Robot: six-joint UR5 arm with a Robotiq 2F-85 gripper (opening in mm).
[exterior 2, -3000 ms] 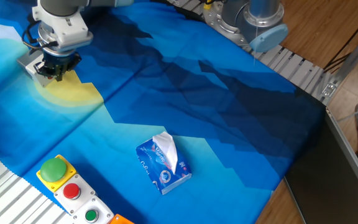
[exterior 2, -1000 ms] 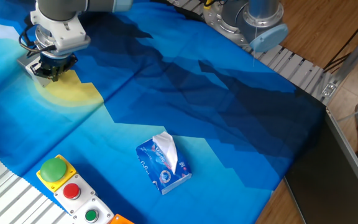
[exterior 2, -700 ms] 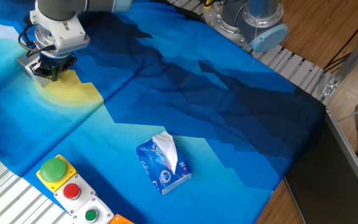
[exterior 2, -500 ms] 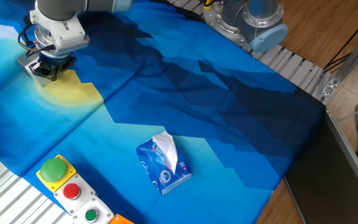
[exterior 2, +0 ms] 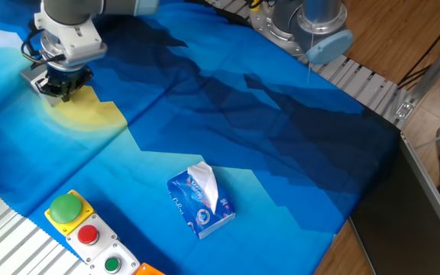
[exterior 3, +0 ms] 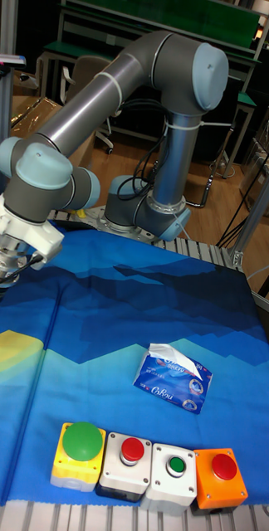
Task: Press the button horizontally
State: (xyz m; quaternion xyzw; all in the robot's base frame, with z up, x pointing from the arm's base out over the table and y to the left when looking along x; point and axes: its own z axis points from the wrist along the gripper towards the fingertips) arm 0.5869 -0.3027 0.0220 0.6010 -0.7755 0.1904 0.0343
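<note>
black pincer (exterior 2: 61, 84) low against the light-grey box (exterior 2: 38, 81) on the cloth, finger gap not discernible

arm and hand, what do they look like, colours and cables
The arm is made of thick grey metallic tubes with pale blue round caps at the joints. A white wrist section leads to the black hand, with thin black cables looped beside it. No markings can be read.

A small light-grey box (exterior 2: 38, 81) sits at the far left of the blue cloth, beside a yellow patch. Its red button is hidden from view.
</note>
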